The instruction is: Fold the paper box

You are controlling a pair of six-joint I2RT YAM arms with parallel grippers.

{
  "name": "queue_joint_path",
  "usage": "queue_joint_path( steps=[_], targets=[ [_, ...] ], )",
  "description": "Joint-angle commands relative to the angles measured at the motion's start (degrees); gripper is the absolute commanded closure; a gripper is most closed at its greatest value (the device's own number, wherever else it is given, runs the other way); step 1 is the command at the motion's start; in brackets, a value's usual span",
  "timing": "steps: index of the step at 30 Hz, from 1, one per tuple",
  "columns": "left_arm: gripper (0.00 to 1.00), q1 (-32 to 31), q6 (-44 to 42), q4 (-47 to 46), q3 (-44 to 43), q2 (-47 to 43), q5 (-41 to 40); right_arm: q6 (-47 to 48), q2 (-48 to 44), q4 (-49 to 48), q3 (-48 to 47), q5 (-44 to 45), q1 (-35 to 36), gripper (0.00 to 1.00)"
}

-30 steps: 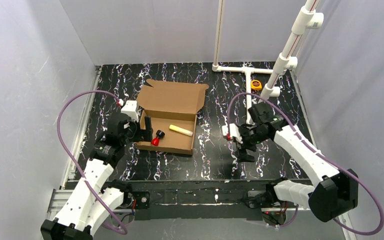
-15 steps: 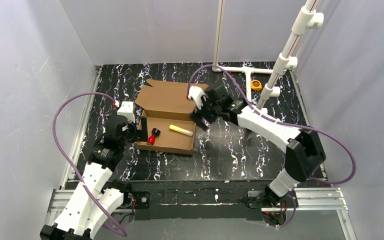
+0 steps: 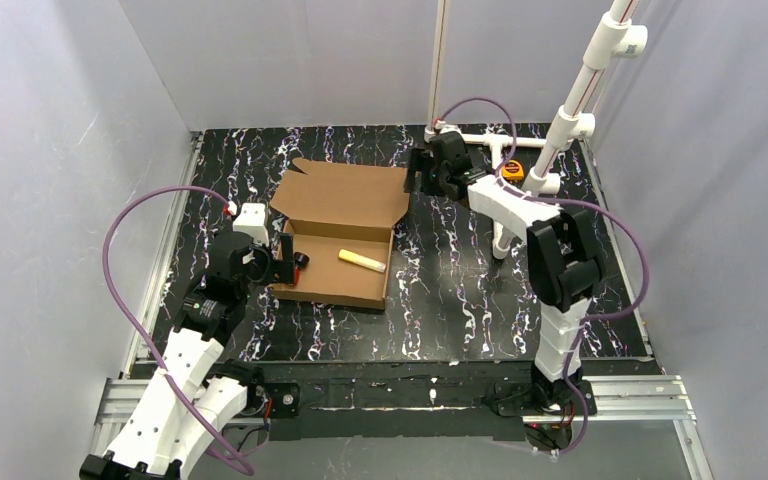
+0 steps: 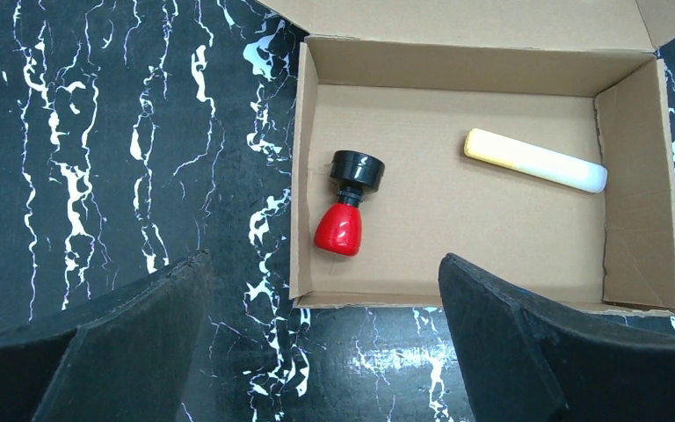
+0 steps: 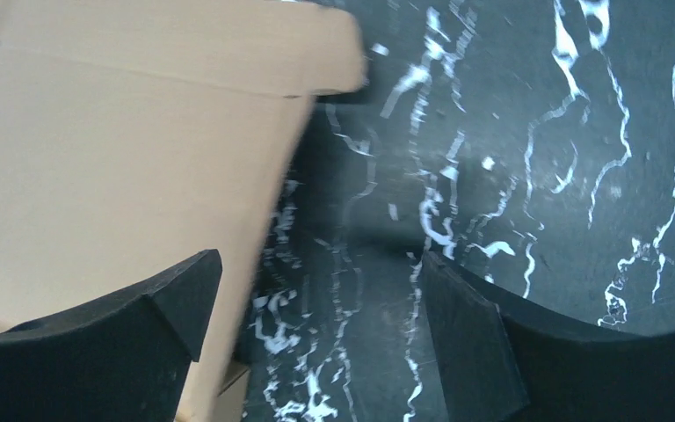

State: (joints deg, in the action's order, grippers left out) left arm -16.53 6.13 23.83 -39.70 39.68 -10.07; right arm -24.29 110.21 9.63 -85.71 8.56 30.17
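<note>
The paper box [image 3: 335, 285] is a brown cardboard mailer on the black marbled table, its tray assembled and its lid [image 3: 345, 198] open, leaning back. Inside lie a red bottle with a black cap [image 4: 344, 206] and a pale yellow-tipped stick [image 4: 534, 161]. My left gripper [image 3: 288, 258] is open and empty at the tray's left wall [image 4: 299, 185]. My right gripper [image 3: 422, 175] is open and empty beside the lid's far right corner [image 5: 141, 132], one fingertip [image 5: 163, 303] overlapping the lid in view.
A white PVC pipe frame [image 3: 500, 145] stands at the back right, with a yellow tape measure [image 3: 512, 169] beside it. Grey walls enclose the table on three sides.
My right arm swung from the table's right front across to the lid's far right corner. My left gripper shifted slightly at the tray's left wall.
</note>
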Motion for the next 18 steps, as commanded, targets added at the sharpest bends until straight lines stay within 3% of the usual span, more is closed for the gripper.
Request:
queue_joint_path(
  steps=[1, 13, 16, 18],
  targets=[
    [0.01, 0.40, -0.91, -0.28, -0.63, -0.27, 0.48, -9.61, 3.50, -2.21, -2.27, -5.53, -2.27, 0.12],
    [0.01, 0.42, -1.36, -0.32, -0.78, 0.26, 0.35, -13.23, 9.13, -8.78, -2.98, -18.06, -2.31, 0.42],
    [0.01, 0.41, -1.38, -0.20, -0.81, 0.31, -0.06, -11.90, 9.81, -10.29, -4.23, -19.19, -2.31, 0.58],
    [0.01, 0.44, -1.30, 0.04, -0.94, 0.11, -0.44, -9.61, 10.02, -10.63, -5.39, -18.25, -2.31, 0.79]
  ],
)
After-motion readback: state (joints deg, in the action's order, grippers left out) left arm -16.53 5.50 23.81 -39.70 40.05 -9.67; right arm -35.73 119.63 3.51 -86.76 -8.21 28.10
